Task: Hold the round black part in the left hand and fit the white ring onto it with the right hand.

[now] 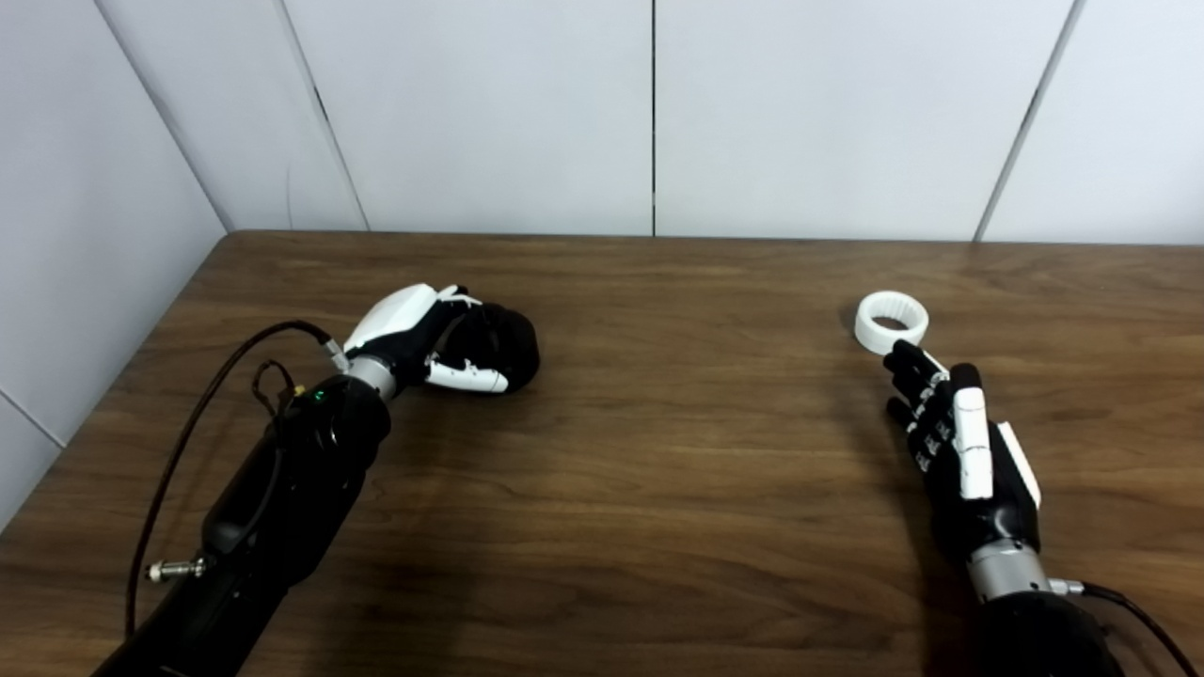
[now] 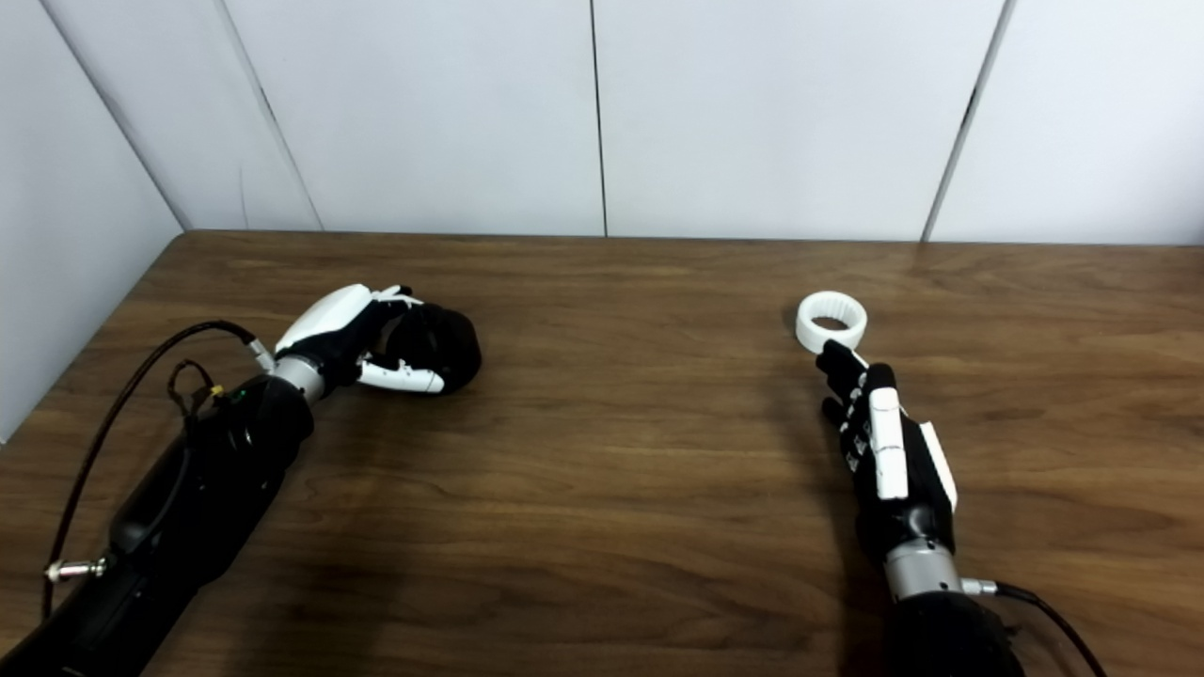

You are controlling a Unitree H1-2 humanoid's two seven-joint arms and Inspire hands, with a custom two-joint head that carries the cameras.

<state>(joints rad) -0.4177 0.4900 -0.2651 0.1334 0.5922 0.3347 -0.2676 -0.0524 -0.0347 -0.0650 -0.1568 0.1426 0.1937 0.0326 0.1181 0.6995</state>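
On the worktop [image 1: 658, 451], white ring [image 1: 892, 322] lies flat just past the fingertips [image 1: 905, 362] of the empty, straight-fingered right robot hand [image 1: 959, 442], looks light, rigid and slick, so pinch across the rim, while left robot hand [image 1: 428, 338] curls around round black part [image 1: 508, 343].

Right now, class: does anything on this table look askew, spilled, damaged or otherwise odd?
Nothing stands out. The white ring lies flat on the table, just beyond the open right hand. The left hand is wrapped around the round black part.
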